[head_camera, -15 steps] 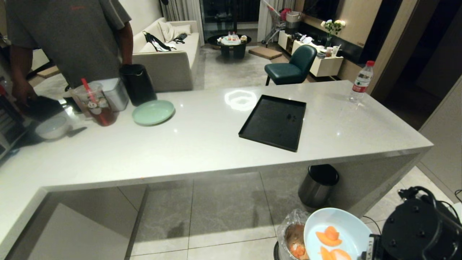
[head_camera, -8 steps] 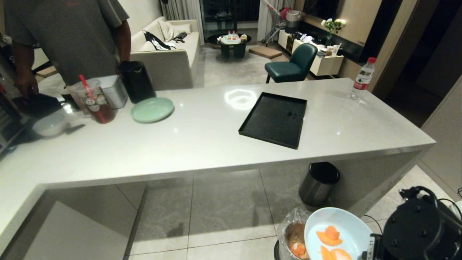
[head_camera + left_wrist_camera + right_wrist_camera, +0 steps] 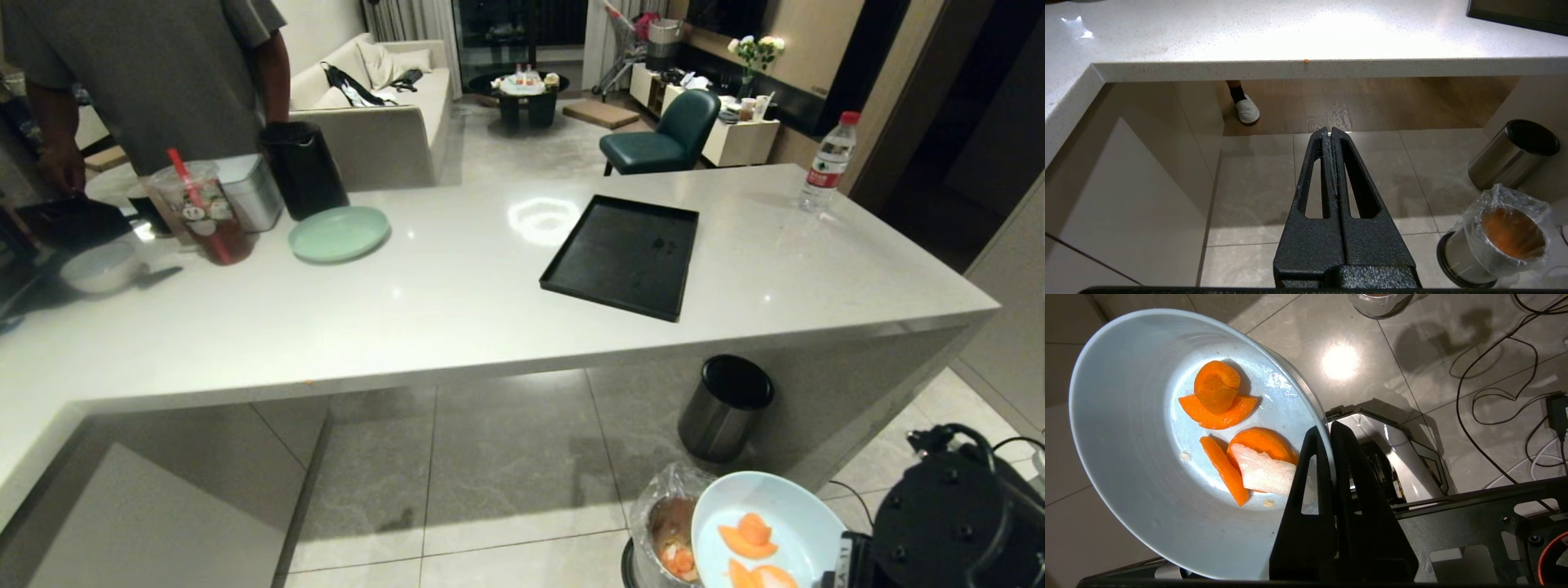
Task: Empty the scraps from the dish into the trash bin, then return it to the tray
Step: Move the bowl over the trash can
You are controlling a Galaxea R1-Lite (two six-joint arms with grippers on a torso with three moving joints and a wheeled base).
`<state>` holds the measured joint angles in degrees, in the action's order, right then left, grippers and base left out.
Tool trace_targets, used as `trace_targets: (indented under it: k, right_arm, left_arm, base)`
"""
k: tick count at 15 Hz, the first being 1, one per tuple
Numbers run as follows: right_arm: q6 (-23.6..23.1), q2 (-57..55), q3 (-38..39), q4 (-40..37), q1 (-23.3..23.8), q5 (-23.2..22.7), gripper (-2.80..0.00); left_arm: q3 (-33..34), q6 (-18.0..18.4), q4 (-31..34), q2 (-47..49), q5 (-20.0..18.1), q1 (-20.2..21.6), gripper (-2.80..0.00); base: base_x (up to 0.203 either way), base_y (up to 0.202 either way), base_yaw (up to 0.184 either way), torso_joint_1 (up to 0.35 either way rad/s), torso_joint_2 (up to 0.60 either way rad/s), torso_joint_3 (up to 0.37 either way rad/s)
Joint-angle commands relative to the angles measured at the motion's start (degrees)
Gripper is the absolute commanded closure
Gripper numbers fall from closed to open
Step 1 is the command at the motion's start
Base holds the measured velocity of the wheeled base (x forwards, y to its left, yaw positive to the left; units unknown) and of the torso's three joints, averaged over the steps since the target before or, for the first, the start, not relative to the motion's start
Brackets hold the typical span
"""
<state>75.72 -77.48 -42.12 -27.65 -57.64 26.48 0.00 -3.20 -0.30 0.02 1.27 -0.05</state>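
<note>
Bowl (image 3: 767, 527) tilted low at the head view's lower right, just beside and partly over the bagged bin (image 3: 665, 531) on the floor; carrot slices (image 3: 1220, 396) plus a pale chunk sit inside the bowl, some orange bits lie in the bin. Right gripper (image 3: 1329, 430) fingers pinched narrow on the bowl's rim, one inside, one outside. Left gripper (image 3: 1330, 134) fingers pressed together, empty, hanging over floor tiles below the counter (image 3: 457, 302) edge. Black tray (image 3: 624, 255) lies bare on the counter, well apart from the bowl. Steel bin with black lid (image 3: 725, 404) stands under the counter. Person (image 3: 147, 73) stands behind the counter's far left.
</note>
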Motion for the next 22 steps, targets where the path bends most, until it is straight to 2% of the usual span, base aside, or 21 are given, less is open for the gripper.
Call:
trace_targets:
  k: [1,9,22]
  right_arm:
    - [0.49,-0.12,0.11,-0.13,-0.02,0.15,0.00]
    - [0.57,-0.04,0.19,-0.04,-0.02,0.15,0.00]
    - [0.84,0.29,0.72,-0.21,-0.02,0.15,0.00]
  left_arm:
    - [0.00,-0.05,-0.05,-0.02,0.04,-0.01,0.00]
    - [0.00,-0.05,-0.05,0.05,0.04,-0.03,0.00]
    - [0.00,-0.05,-0.05,0.04,0.04,0.01,0.00]
  base:
    - [0.000,0.000,0.000,-0.142,0.34,0.215]
    - [0.000,0.000,0.000,-0.140,0.37,0.224]
    - [0.000,0.000,0.000,-0.154,0.52,0.365]
